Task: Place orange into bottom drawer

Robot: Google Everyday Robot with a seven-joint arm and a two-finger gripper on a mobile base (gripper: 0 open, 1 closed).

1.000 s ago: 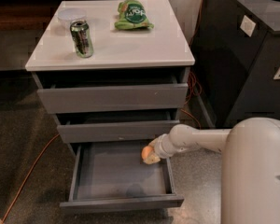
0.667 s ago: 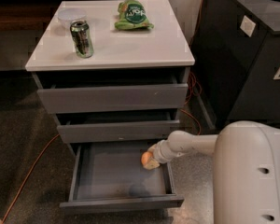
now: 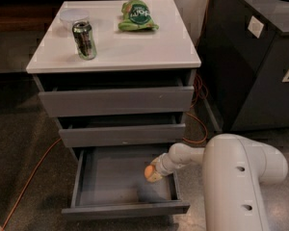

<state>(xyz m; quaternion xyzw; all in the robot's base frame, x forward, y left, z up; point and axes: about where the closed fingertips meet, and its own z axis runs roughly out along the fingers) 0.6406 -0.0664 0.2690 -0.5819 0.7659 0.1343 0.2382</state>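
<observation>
Item: gripper, on the pale arm reaching in from the right. It is coming down over the open bottom drawer, below the counter's front right corner. Fingers: closed on the orange, which shows at their tip.

Item: orange. It is held over the right side of the drawer box, close to its right wall, and appears still well above the floor.

Item: bottom drawer. It is pulled well out, with nothing else seen in it. The middle drawer and top drawer are slightly ajar.

Item: counter. It carries a drinks can near the left edge and a green snack bag at the back edge.

Step in hand: the placing, under way. The next move calls for lowering further, parting the fingers, and lifting straight out, clear of the middle drawer's front. The fruit will likely roll when released.
</observation>
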